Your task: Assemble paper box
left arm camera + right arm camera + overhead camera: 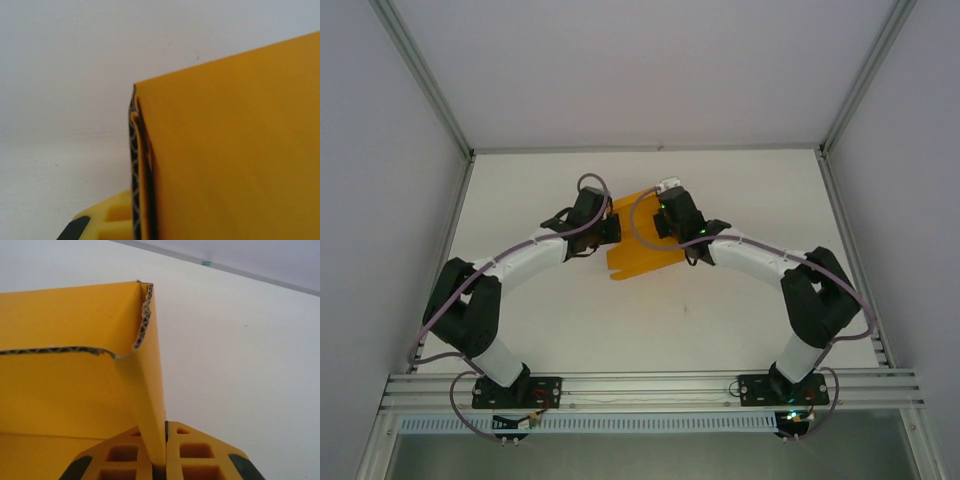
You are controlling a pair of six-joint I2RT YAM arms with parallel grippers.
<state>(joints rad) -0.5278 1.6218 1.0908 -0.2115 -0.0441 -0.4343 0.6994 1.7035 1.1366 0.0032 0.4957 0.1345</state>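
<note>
Paper box point(642, 250): orange-yellow card, only partly folded, is sitting about mid-table between the 2 grippers, with both of them meeting it. From above it is showing as a flattish sheet with one notched edge pointing toward the left gripper's side; I cannot tell whether it is resting fully on the white table point(550, 320) or is being held slightly up. In the right wrist view 1 panel is standing upright, joining a second panel at a corner, and the cut edge is showing its corrugated core, wavy and a little ragged near that corner. The right gripper point(658, 222) is pinching the lower end of that upright panel: its 2 yellow fingers point(120, 455) are pressing together with the card sandwiched in the seam between them. The left gripper point(613, 232) is coming in from the opposite side. In its wrist view several card layers are stacking edge-on, and 1 yellow finger point(112, 220) is lying flush against the outermost layer. The other finger is hidden behind the card, and the jaws are closed down on those layers. Both arms are arching inward over the table from the aluminium rail point(650, 390) at the near edge.
</note>
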